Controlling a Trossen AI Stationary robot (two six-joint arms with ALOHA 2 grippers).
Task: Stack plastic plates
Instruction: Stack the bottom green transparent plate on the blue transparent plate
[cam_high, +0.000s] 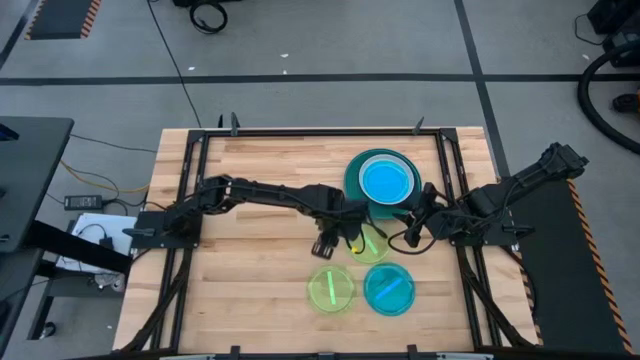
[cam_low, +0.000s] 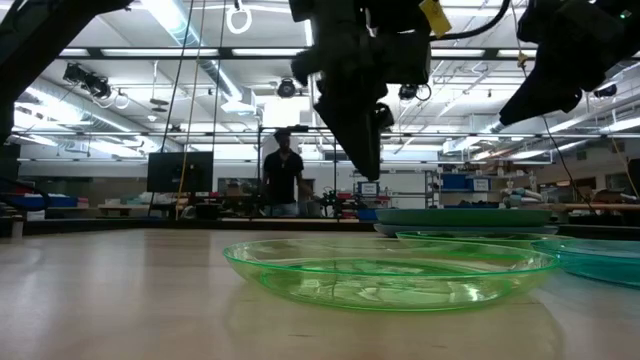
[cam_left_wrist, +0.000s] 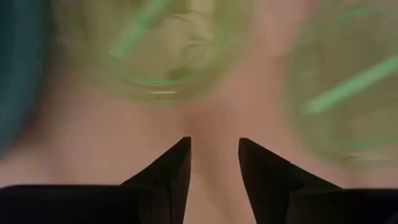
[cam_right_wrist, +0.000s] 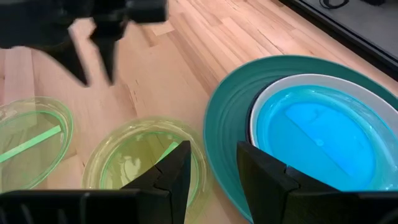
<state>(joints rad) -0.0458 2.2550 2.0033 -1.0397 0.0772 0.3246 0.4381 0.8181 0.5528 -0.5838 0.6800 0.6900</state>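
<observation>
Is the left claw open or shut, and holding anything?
Open and empty: the left claw shows bare table between its fingers, above the lime plates.

High view: straight down from well above, taking in the whole table (cam_high: 250, 290) and both arms. Low view: level at tabletop height, close behind a lime green plate (cam_low: 390, 272), facing the room beyond. Wrist views: each down past own dark fingers and close to the wood, both sharing another lime green plate (cam_right_wrist: 146, 163) (cam_left_wrist: 163, 46) beside the teal plate (cam_right_wrist: 227, 134).
</observation>
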